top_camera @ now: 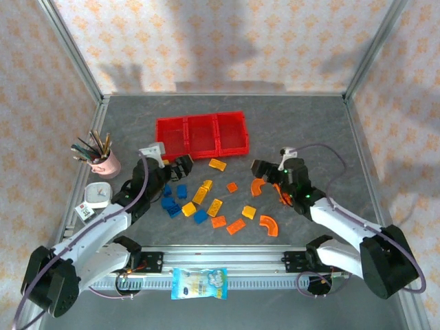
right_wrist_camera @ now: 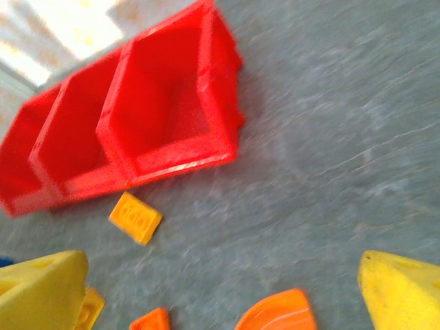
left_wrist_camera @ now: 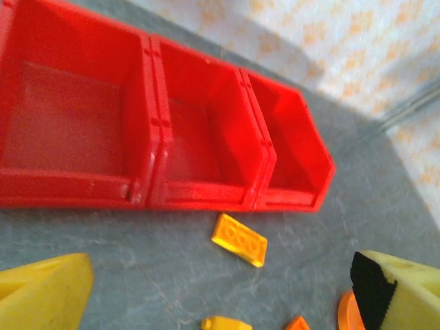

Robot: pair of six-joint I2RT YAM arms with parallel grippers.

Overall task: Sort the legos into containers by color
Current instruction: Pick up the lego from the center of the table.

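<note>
The red containers (top_camera: pixel 201 135), three bins in a row, stand at the table's back middle, and their floors look bare (left_wrist_camera: pixel 155 124) (right_wrist_camera: pixel 220 103). The legos lie scattered in front: a yellow brick (top_camera: pixel 218 164) (left_wrist_camera: pixel 238 239) (right_wrist_camera: pixel 135 217) nearest the bins, blue ones (top_camera: pixel 181 191) at the left, orange arcs (top_camera: pixel 269 225) (right_wrist_camera: pixel 278 313) at the right. My left gripper (top_camera: pixel 180 167) (left_wrist_camera: pixel 220 275) hovers open over the left of the pile, holding nothing. My right gripper (top_camera: pixel 265 172) (right_wrist_camera: pixel 223 275) is open just above an orange arc (top_camera: pixel 257 187).
A pink pen cup (top_camera: pixel 103 159) and a small white box (top_camera: pixel 96 195) stand at the left edge. A blue-and-white snack packet (top_camera: pixel 199 282) lies on the front rail (top_camera: pixel 227 258). Patterned walls close in the back and both sides.
</note>
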